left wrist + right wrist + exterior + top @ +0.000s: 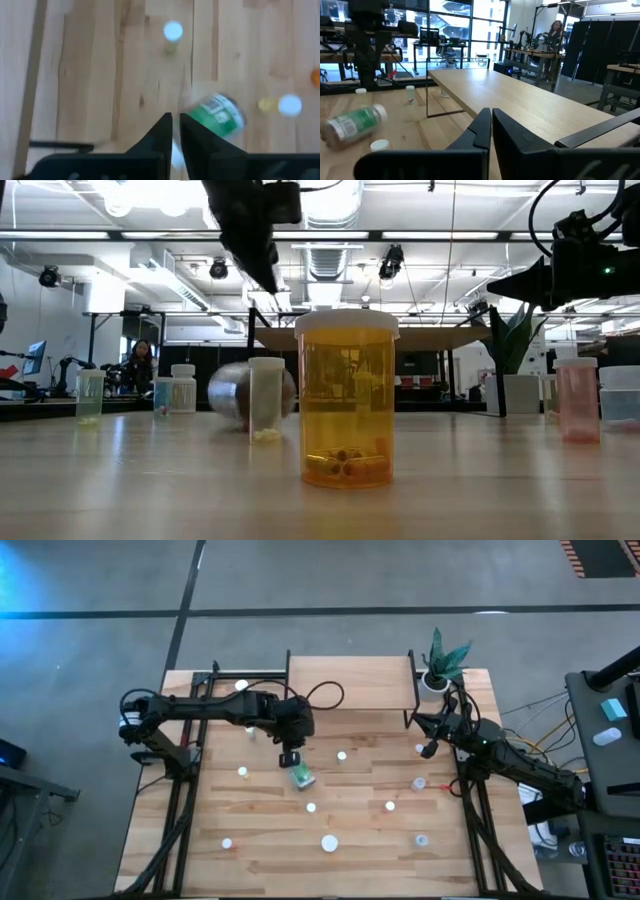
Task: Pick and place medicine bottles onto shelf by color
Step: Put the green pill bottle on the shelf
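Your left hand (290,757) hangs above the middle of the worktop (260,825) with its fingers pressed together on nothing. The green-labelled bottle (303,776) lies on its side just beside it, toward the front edge, not held. In the left wrist view the fingertips (165,125) meet beside the bottle (220,116), not around it.

So the grasp looks missed. Open the fingers wide, shift toward the bottle until its body sits between them, and turn the wrist so the fingers cross the body, not its length. Come down low, since a round bottle lying flat will likely roll if 1 finger touches first. Close slowly.

The shelf (350,683) stands at the back edge, bare on top. Your right hand (432,737), closed and empty, waits near the shelf's right end.
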